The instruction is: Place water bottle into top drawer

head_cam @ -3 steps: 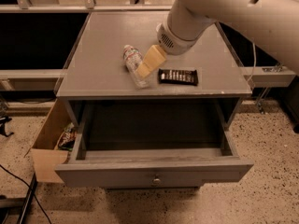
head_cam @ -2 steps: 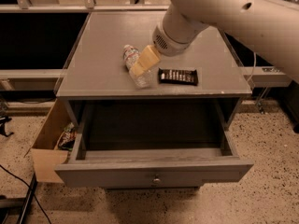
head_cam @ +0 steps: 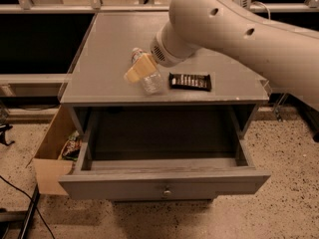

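Note:
The water bottle [head_cam: 148, 81], clear and crinkled with a white cap, lies on the grey cabinet top [head_cam: 104, 49], near its front edge. My gripper [head_cam: 139, 68] is open above the bottle, its tan tip lying over the bottle's left side between cap and base. The big white arm reaches in from the upper right. The top drawer [head_cam: 164, 182] is pulled wide open below the cabinet top, its knob at the front centre. Its inside is dark and holds nothing I can see.
A dark candy bar [head_cam: 189, 81] lies just to the right of the bottle. A tan cardboard box [head_cam: 50, 156] with snack packets stands on the floor at the left of the cabinet. A black cable runs along the speckled floor at the lower left.
The arm has come lower and further left and now covers more of the cabinet top. The gripper stays above the bottle, which lies in about the same spot.

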Robot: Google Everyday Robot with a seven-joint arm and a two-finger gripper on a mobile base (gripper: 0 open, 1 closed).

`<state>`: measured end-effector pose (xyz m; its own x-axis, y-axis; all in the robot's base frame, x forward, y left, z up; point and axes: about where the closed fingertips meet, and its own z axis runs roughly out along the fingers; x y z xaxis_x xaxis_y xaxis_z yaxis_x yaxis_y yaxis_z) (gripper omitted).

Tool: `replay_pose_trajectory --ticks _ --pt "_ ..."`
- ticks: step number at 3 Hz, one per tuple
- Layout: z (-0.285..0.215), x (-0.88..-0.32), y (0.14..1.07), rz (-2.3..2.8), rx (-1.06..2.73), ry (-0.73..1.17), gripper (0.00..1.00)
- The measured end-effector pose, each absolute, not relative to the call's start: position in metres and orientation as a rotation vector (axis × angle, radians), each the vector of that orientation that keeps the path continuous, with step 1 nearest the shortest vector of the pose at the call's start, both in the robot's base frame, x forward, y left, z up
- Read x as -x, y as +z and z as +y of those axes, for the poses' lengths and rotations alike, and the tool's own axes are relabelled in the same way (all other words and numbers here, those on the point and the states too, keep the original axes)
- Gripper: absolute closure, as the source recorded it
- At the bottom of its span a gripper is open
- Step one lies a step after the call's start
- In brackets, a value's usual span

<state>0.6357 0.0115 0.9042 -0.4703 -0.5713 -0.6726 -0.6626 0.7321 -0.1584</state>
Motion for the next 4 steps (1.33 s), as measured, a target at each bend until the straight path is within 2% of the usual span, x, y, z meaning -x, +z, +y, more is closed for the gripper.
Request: replay_pose_trajectory --ticks 2,4 --pt "0.058 -0.663 0.889 2.165 0.980 0.125 0.00" --pt "0.075 -0.679 0.861 2.261 0.998 0.049 0.00"
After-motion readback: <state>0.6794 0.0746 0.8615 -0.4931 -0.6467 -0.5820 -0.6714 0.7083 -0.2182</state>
